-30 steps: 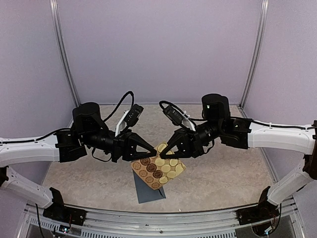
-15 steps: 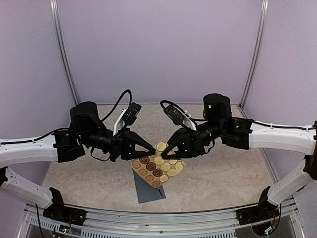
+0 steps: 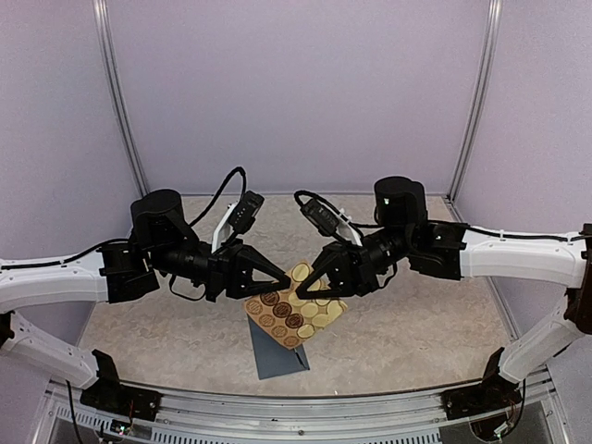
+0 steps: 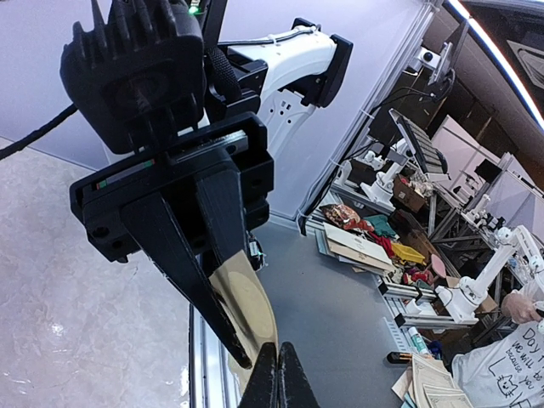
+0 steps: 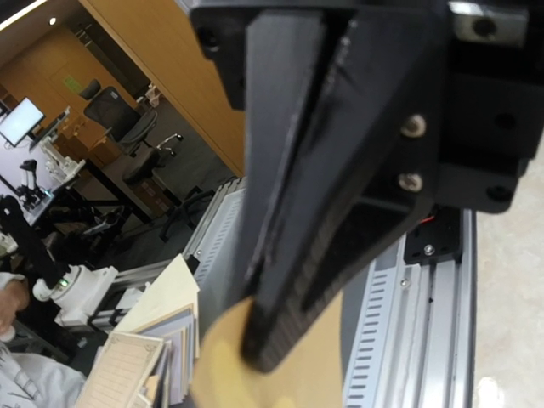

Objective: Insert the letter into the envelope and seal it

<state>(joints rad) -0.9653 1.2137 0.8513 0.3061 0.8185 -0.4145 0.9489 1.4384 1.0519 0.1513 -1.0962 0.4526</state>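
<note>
Wrist views show left fingers (image 4: pixel 279 378) and right fingers (image 5: pixel 274 333) each pinched shut on the sticker sheet (image 3: pixel 298 313); only overhead shows the envelope (image 3: pixel 277 359) below.

— What sits at the centre?
— A tan rectangular paper sheet of round stickers (image 3: pixel 296 313), turned like a diamond. Its brown stickers (image 3: pixel 282 312) lie toward 9 o'clock, the gold ones (image 3: pixel 324 302) toward 3.
— And around it?
— A beige marbled table top (image 3: pixel 416 333), lilac panel walls (image 3: pixel 296 92) from 9 through 12 to 3, and a slotted grey metal rail (image 3: pixel 305 421) at 6.
</note>
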